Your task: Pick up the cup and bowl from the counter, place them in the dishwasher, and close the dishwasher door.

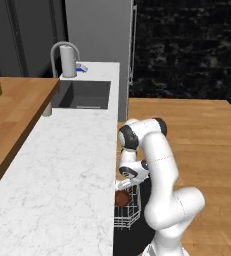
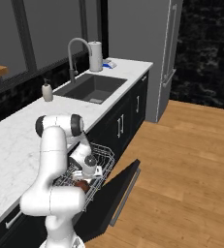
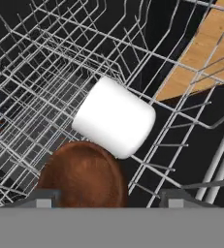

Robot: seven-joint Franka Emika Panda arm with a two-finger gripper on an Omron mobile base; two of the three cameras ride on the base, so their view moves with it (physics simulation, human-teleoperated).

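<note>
In the white wire rack [image 3: 45, 72], the round reddish-brown bowl [image 3: 82, 174] touches the squat white cup [image 3: 114, 117]; the pincer [image 3: 106, 197] spread, grasping nothing.

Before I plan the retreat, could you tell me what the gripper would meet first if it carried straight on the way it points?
Most likely the bowl, lying between and just ahead of the open gripper in the wire rack. The cup lies beyond it; depth is hard to judge.

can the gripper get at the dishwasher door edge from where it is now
Probably yes: the gripper stands open above the bowl in the rack, and the lowered dishwasher door has nothing on it.
</note>
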